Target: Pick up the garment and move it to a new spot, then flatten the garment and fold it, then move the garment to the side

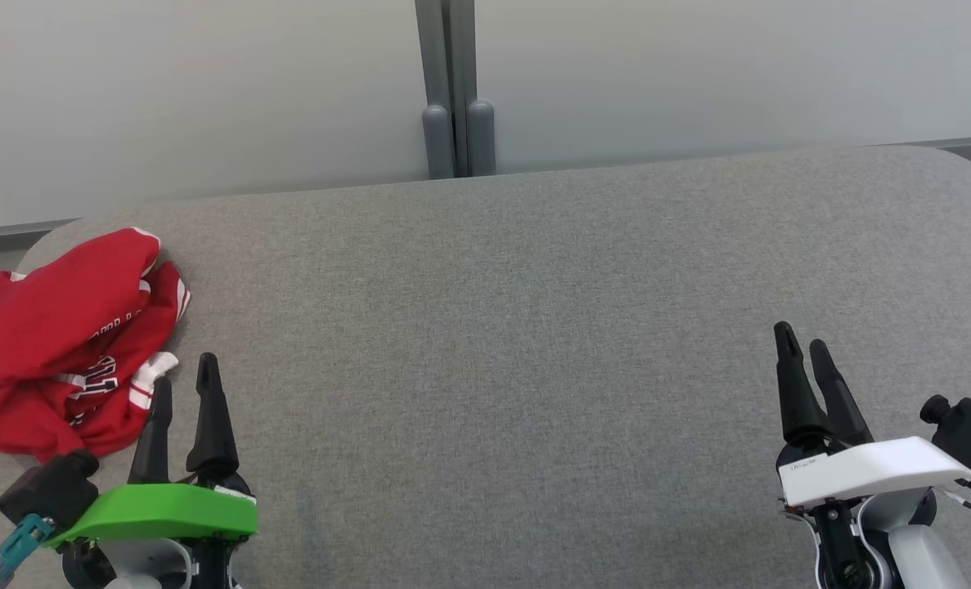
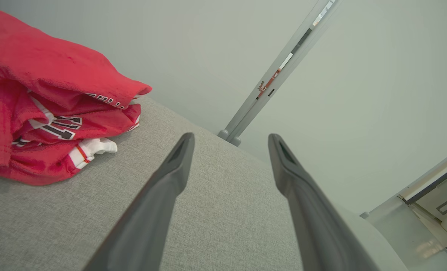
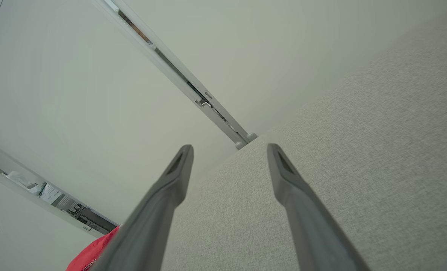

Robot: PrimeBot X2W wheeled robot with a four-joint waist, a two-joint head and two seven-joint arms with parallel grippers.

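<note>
Head view shows you the red garment (image 1: 51,343) crumpled at the left edge of the grey upholstered surface (image 1: 493,327), just beside your left gripper (image 1: 184,372), fingers spread and empty. Your right gripper (image 1: 802,336) hovers well apart from it, likewise spread.

The head view looks steeply down from above on the grey surface (image 1: 493,343), the wall (image 1: 207,82) across the frame's top. The 2 wrist views sit low and close over that surface, facing the wall. All 3 share the grey post (image 1: 457,139) and red garment (image 1: 51,327).
</note>
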